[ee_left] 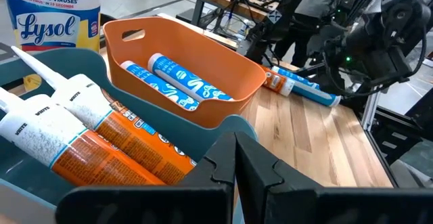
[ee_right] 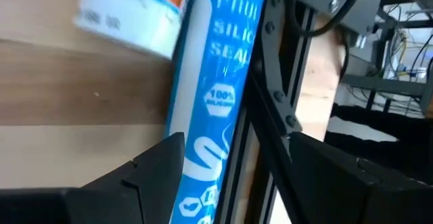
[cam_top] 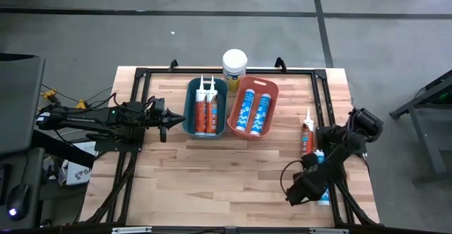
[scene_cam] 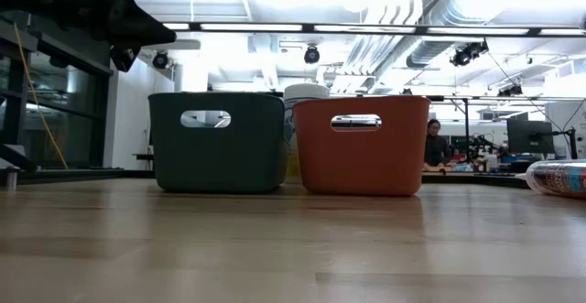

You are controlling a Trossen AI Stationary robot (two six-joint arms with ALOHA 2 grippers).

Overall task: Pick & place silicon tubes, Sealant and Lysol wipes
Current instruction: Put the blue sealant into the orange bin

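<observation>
1. High view: the teal bin [cam_top: 206,107] and the orange bin [cam_top: 253,107] sit side by side at the far middle of the wooden table [cam_top: 212,177], with the Lysol wipes [cam_top: 234,65] standing upright just behind them.
2. Two orange-labelled sealant tubes [cam_top: 205,107] lie in the teal bin; two blue silicone tubes [cam_top: 254,108] lie in the orange bin.
3. Left gripper [cam_top: 175,118] hangs just left of the teal bin, its fingers pressed together and holding nothing.
4. Right gripper [cam_top: 311,183] is low at the table's near right, fingers spread wide on either side of a blue silicone tube [ee_right: 213,109] that lies along the table frame; a grip is not evident.
5. An orange-labelled tube [cam_top: 306,135] lies on the table just beyond it.
6. Low view: a person [scene_cam: 436,145] sits in the room behind.
</observation>
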